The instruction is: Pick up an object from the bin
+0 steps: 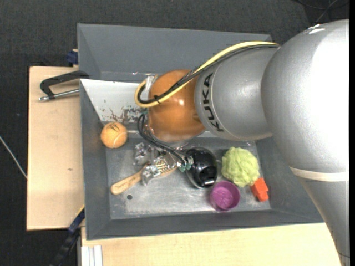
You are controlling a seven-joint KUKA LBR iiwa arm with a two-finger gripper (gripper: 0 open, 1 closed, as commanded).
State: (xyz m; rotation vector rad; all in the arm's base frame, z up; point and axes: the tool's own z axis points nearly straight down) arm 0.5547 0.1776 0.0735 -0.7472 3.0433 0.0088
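Note:
My gripper [145, 160] is low in the left half of the bin, under the arm's orange cover. It stands right over a small brush [126, 184] with a pale wooden handle that points toward the front left; the brush's head lies at the gripper's metal parts. An orange ball [113, 134] rests to the gripper's left, by the left wall. A glossy black rounded object [202, 168] lies just to its right.
Further right sit a fuzzy green ball [241, 166], a purple cup [224, 196] and a small orange block [259, 190] near the front right corner. The arm's big grey body covers the bin's back right.

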